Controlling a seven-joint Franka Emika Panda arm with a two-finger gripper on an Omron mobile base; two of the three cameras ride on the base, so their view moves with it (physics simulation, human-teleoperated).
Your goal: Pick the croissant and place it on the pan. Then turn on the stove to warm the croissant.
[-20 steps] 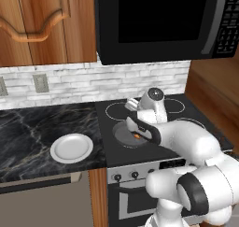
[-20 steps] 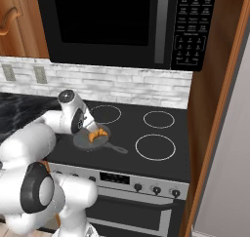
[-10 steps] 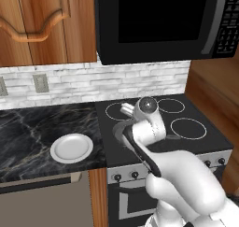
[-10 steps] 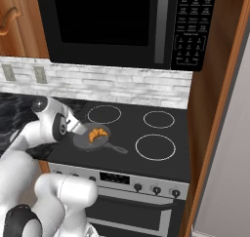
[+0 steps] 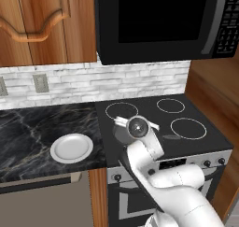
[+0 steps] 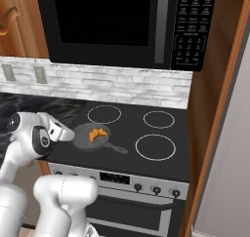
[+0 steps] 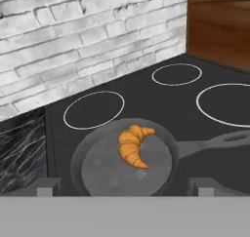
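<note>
Hand view shows the croissant lying inside the pan, a little toward 1 o'clock from the middle of the pan floor. Nothing touches it, so the placing step looks finished. The pan sits on the stove over the front left burner, which is the right place for warming. Its handle points toward 3 o'clock in this view, away from the counter.

The gripper hangs just in front of the pan. Its two fingertips stand far apart, one at each side of the pan's near rim, and they hold nothing. I judge that they are wide because the croissant was let go there.

Right base view shows the hand at 9 o'clock of the pan, near its rim but apart from it, looking across at the croissant. The arm is bent sharply, with the elbow low beside the stove front.

What remains is the knob. The row of knobs is on the silver front panel, below the glass, well apart from the hand. The hand must go down and forward to reach it.
</note>
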